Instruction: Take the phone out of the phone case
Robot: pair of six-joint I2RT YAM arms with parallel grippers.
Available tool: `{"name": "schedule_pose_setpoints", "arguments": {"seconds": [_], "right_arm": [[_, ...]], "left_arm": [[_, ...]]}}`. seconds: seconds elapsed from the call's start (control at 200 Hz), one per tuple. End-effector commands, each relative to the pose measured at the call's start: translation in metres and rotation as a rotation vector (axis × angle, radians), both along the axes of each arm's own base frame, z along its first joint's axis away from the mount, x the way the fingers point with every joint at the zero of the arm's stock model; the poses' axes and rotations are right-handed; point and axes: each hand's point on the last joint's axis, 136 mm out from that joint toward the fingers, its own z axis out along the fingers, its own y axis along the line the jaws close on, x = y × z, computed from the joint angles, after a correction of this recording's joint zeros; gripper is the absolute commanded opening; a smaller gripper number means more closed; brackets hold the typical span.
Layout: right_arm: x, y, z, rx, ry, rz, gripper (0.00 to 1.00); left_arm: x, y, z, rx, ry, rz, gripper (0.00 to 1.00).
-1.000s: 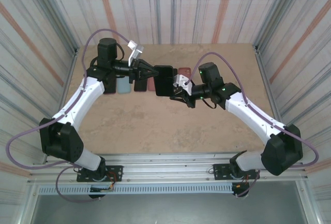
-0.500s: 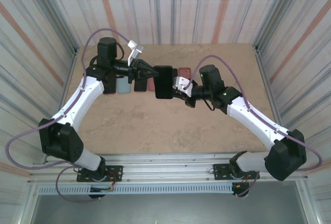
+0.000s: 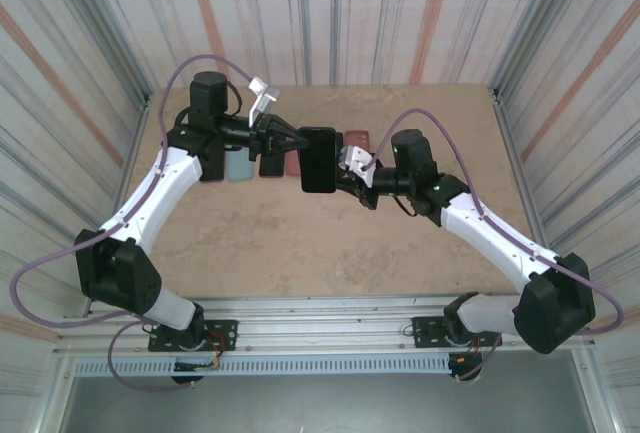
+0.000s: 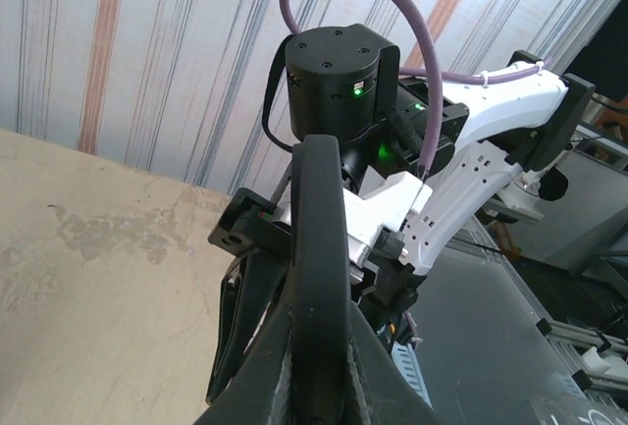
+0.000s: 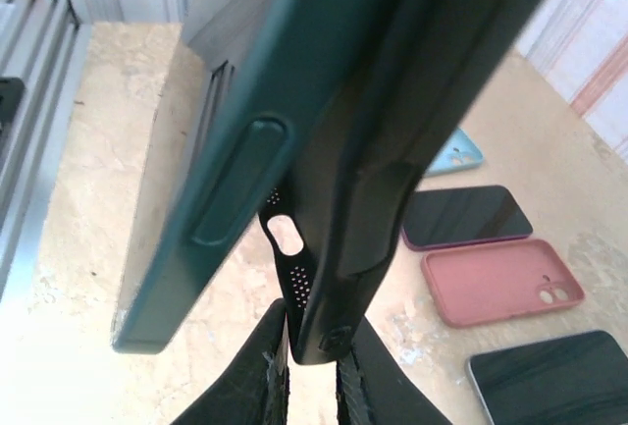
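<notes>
High above the middle of the worktop, both arms hold one dark phone case up in the air between them. The phone is partly out of it, with its teal side showing, and I see a clear gap between it and the rim. The left end effector is squeezed tight on the left edge of the case, and I think that is to keep it from moving. The right end effector is almost closed, with its thin fingertips nipping the bottom rim of the case near the little holes. That looks like a good spot to peel the soft rim back so the phone can pop out. Holding it up gives both arms room to pull. Down below lie a pink case and other phones, well apart from it.
</notes>
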Motion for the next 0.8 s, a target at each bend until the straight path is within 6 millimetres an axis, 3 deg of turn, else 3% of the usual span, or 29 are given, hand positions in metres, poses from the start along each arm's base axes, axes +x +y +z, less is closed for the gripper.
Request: {"name": "schedule_pose_setpoints", "arguments": {"seconds": [0.0, 0.246, 0.421, 0.797], "right_arm": [[-0.003, 0.006, 0.060, 0.179, -0.098, 0.041, 0.19], [-0.009, 0.007, 0.061, 0.208, -0.040, 0.070, 0.25], [-0.013, 0.004, 0.058, 0.256, 0.065, 0.078, 0.30], [0.011, -0.014, 0.075, 0.520, 0.442, -0.039, 0.35]], "left_arm": [[-0.008, -0.005, 0.001, 0.008, 0.057, -0.022, 0.00], [0.005, -0.007, 0.002, 0.007, 0.083, 0.037, 0.00], [0.031, -0.010, 0.012, -0.036, 0.175, 0.163, 0.00], [0.075, -0.003, 0.022, -0.215, 0.495, 0.394, 0.00]]}}
